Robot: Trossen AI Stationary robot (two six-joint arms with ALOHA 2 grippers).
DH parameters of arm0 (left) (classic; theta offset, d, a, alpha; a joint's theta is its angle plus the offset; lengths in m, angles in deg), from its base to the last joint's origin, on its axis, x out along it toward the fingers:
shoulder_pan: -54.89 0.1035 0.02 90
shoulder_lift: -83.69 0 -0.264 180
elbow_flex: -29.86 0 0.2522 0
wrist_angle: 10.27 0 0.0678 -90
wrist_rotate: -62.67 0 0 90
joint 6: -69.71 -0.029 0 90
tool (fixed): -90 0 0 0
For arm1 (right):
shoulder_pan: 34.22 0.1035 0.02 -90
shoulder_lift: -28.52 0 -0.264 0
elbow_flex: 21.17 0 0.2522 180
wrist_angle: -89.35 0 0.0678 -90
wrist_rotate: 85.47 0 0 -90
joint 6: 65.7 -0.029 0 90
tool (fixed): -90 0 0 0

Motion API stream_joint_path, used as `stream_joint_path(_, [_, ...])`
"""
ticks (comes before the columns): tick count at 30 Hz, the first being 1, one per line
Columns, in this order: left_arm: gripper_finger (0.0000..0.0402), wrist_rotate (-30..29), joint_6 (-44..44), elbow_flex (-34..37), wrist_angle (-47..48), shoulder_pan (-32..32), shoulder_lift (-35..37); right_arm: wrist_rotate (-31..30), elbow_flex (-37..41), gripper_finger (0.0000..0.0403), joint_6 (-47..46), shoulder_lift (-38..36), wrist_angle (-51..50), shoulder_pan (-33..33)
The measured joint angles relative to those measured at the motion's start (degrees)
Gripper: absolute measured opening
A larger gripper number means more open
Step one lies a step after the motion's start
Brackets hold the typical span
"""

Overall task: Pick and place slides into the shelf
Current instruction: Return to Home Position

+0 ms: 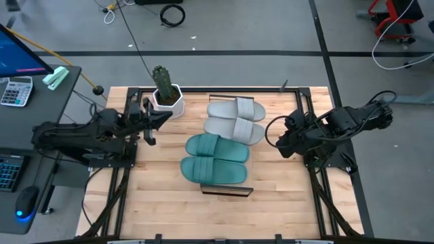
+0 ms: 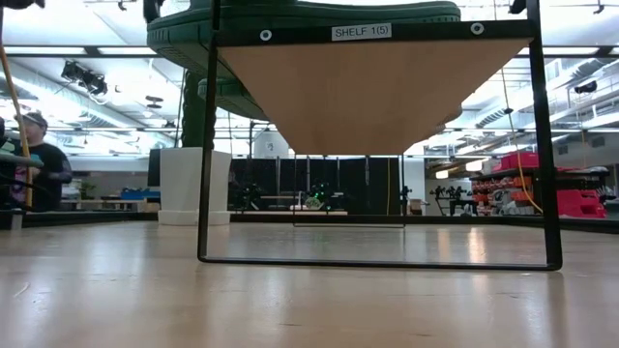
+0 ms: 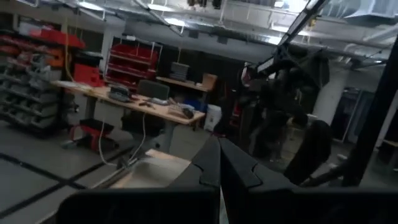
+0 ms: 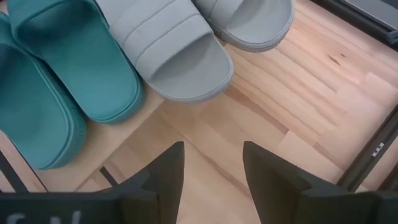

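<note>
Four slides lie side by side on the shelf in the middle of the table, soles down: two light grey ones at its far end, two teal ones at its near end. My left gripper hovers shut to the left of the shelf, beside the plant pot, and points level into the room. My right gripper hangs open above the bare table to the right of the shelf, tipped down toward the slides, with nothing between its fingers.
A cactus in a white pot stands at the table's far left, close to my left gripper. A desk with a calculator and a keyboard sits off the table's left edge. A person stands in the room beyond the table.
</note>
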Motion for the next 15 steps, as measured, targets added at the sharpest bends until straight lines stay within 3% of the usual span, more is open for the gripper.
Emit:
stream_joint_path(3, [0.0004, -2.4, 2.2, 5.1, -1.4, -0.6, 3.1, 0.0, 0.0, 0.0171, 0.0, -0.2, 0.0, 0.0])
stream_joint_path(7, [0.0003, -2.5, 2.9, 10.8, -10.5, -0.6, 5.9, 0.8, 0.0, 0.0171, -0.7, -0.2, 0.0, 0.0])
stream_joint_path(15, [0.0003, -3.8, 1.6, 16.5, -11.4, -0.6, 10.8, 3.2, 0.0, 0.0171, -2.5, -0.2, 0.0, 0.0])
